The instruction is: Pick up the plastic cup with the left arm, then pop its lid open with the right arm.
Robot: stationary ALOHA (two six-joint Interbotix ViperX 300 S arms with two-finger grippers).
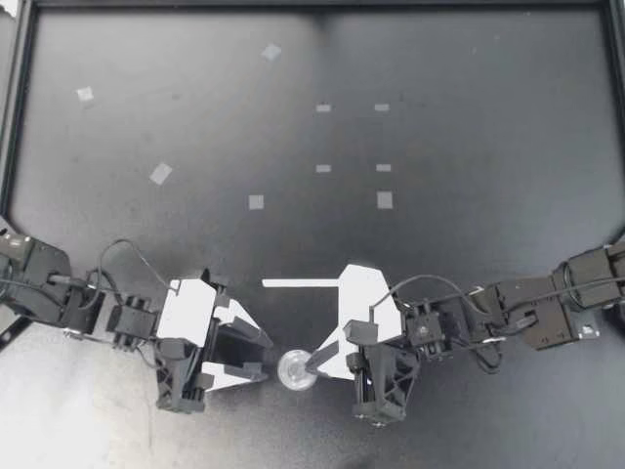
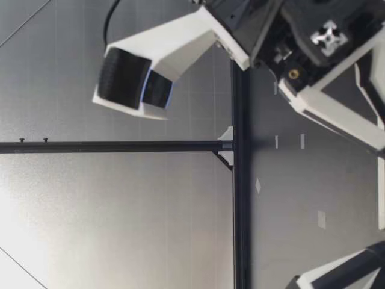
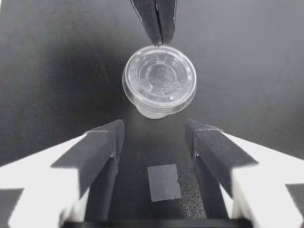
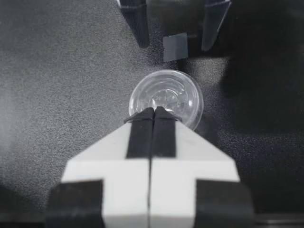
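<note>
Clear plastic lidded cup (image 1: 297, 370) is sitting at lower centre of the top frame, my right gripper (image 1: 314, 363) pinching its rim. My left gripper (image 1: 266, 356) is standing spread wide beside it. I judge this a handover, calling for centring before closing.

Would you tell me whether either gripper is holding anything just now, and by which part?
My right gripper, fingers shut, seems to pinch the clear lidded cup by the edge of its rim. My left gripper is open, holding nothing.

Probably a lab — black table (image 1: 469, 293), tape marks (image 1: 385, 199).
</note>
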